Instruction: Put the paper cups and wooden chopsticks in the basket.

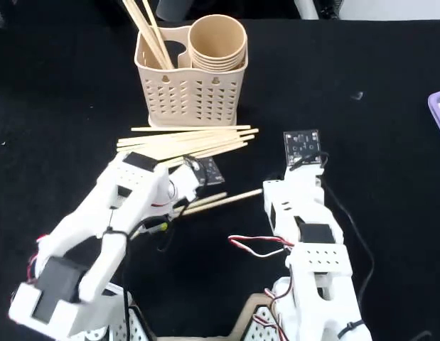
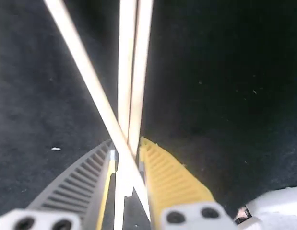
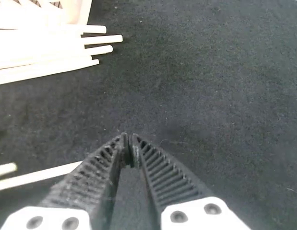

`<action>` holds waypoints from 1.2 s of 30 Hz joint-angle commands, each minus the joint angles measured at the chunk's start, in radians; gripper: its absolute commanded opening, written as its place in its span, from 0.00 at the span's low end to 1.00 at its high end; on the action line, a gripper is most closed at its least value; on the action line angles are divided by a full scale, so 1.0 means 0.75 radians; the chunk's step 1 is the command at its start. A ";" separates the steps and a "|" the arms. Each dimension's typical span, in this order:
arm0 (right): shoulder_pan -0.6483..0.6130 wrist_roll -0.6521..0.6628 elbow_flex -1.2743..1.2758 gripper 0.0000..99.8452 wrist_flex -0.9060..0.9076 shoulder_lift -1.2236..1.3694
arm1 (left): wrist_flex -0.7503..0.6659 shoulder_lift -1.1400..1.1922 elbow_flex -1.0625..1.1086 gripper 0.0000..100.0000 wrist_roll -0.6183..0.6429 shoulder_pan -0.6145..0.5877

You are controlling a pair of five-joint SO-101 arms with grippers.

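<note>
A beige basket (image 1: pixel 191 96) stands at the back of the black table, holding stacked paper cups (image 1: pixel 217 41) and a few upright chopsticks (image 1: pixel 147 30). A pile of wooden chopsticks (image 1: pixel 185 143) lies just in front of the basket, and its ends appear as chopsticks (image 3: pixel 47 50) in the right wrist view. My left gripper (image 2: pixel 126 148) is shut on a few chopsticks (image 2: pixel 129 86), which stick out toward the right arm as chopsticks (image 1: pixel 223 200). My right gripper (image 3: pixel 127 143) is shut with nothing in it, low over the cloth right of the pile.
The right arm (image 1: pixel 305 213) stands at the front right, the left arm (image 1: pixel 113 220) at the front left. A purple object (image 1: pixel 439 110) sits at the right edge. Red and white wires (image 1: pixel 259 245) loop between the arms.
</note>
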 commanded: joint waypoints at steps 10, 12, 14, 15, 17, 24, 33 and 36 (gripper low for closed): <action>-0.016 -0.002 -0.005 0.01 -0.031 0.003 | 0.084 -0.155 -0.050 0.03 -0.094 -0.052; -0.016 -0.002 -0.005 0.01 -0.031 0.003 | 0.141 -0.135 -0.054 0.03 -0.168 -0.081; -0.016 -0.002 -0.005 0.01 -0.031 0.003 | 0.166 -0.096 -0.052 0.03 -0.227 -0.122; -0.016 -0.002 -0.005 0.01 -0.031 0.003 | 0.160 -0.074 -0.054 0.03 -0.243 -0.142; -0.016 -0.002 -0.005 0.01 -0.031 0.003 | 0.153 -0.041 -0.066 0.03 -0.270 -0.187; -0.016 -0.002 -0.005 0.01 -0.031 0.003 | 0.127 0.023 -0.240 0.03 -0.305 -0.298; -0.016 -0.002 -0.005 0.01 -0.031 0.003 | 0.243 -0.108 -0.445 0.03 -0.168 -0.234; -0.016 -0.002 -0.005 0.01 -0.031 0.003 | 0.315 -0.166 -0.467 0.03 -0.160 -0.187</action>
